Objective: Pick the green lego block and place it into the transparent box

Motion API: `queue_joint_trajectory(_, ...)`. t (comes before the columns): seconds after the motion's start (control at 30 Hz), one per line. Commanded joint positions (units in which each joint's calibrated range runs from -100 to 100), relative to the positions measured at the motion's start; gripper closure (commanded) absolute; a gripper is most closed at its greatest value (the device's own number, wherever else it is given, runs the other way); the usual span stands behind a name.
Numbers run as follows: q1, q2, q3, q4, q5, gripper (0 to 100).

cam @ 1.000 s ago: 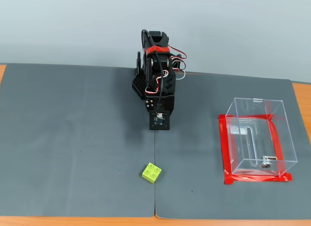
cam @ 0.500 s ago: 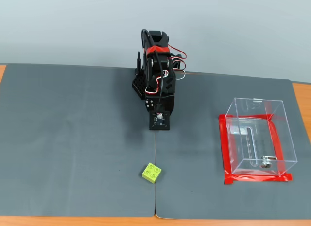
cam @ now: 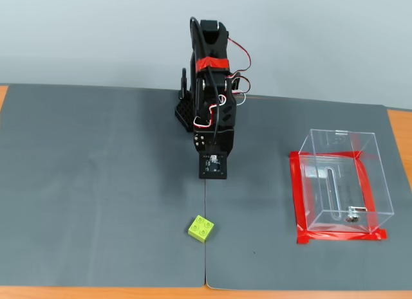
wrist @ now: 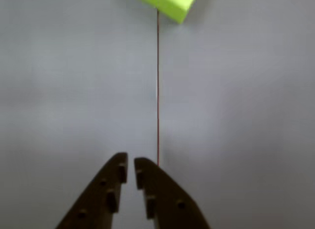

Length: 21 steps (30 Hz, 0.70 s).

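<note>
The green lego block (cam: pixel 201 228) is a small lime brick with four studs, lying on the grey mat near the front edge. In the wrist view it (wrist: pixel 167 2) is at the top edge, partly cut off, far ahead of the fingers. My gripper (wrist: pixel 130 165) enters the wrist view from the bottom, its dark jaws almost touching, with nothing between them. The arm (cam: pixel 212 112) is folded up at the back of the mat, well behind the block. The transparent box (cam: pixel 341 183) stands empty on the right, bordered by red tape (cam: pixel 299 202).
A thin seam (cam: pixel 205 260) between two grey mats runs from under the arm to the front edge, passing under the block; in the wrist view it (wrist: pixel 158 91) is a red line. An orange table edge (cam: pixel 399 132) borders the mat.
</note>
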Motion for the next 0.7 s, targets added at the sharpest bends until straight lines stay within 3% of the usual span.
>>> queue_joint_trajectory(0.0, -0.09, 9.42, -10.03, -2.99, -0.44, 98)
queue_joint_trajectory(0.43, 0.06, 32.56, -34.18, -2.99, -9.71, 98)
queue_joint_trajectory(0.67, 0.14, 42.06, -42.05, -2.99, -11.43, 98)
